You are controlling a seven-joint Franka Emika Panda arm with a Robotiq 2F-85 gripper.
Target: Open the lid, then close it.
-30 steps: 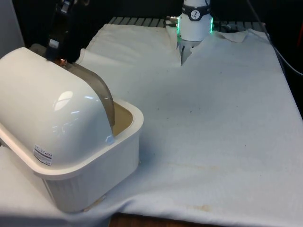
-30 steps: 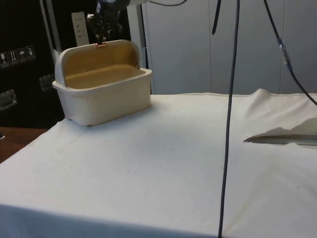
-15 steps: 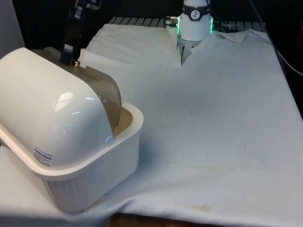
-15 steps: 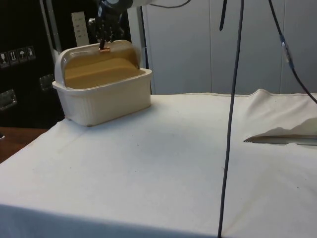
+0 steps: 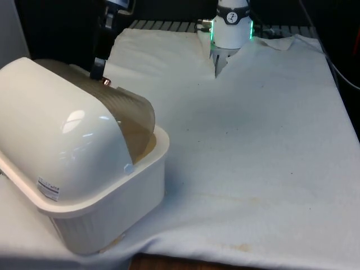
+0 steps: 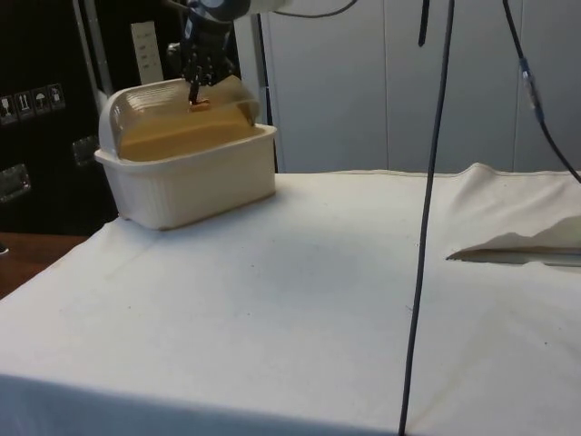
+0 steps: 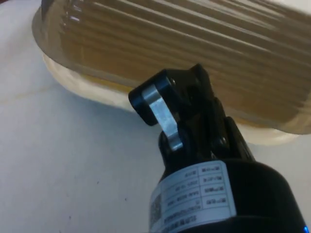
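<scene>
1. Front view: a cream bread box (image 5: 84, 185) sits at about 8 o'clock on the table's white cloth (image 5: 253, 140), its rounded white back turned to the camera. Its ribbed, smoke-tinted roll lid (image 5: 132, 115) arches out from under the white hood and reaches most of the way to the box's rim, leaving a narrow gap of tan interior above that rim. The black gripper (image 5: 100, 70) comes down from 12 o'clock, its tip at a small copper-coloured knob (image 5: 106, 81) on the lid's upper edge. Whether the claw is clenched on the knob or released cannot be told from here.

2. Side view: the bread box (image 6: 186, 173) stands at about 10 o'clock on the cloth (image 6: 300, 300), near the table's far corner, open face towards the camera. The translucent lid (image 6: 218, 100) covers the upper part of the opening; the tan inside shows beneath it. The gripper (image 6: 194, 86) hangs straight above the box, touching the orange knob (image 6: 200, 104) on the lid. The claw's grip is too small to make out.

3. Wrist view: the ribbed lid (image 7: 184, 53) curves across behind the gripper (image 7: 170, 121), with the box's cream rim (image 7: 87, 90) below it and white cloth (image 7: 63, 160) beyond. A metal-faced fingertip (image 7: 163, 116) shows against the lid; its state cannot be told.
</scene>
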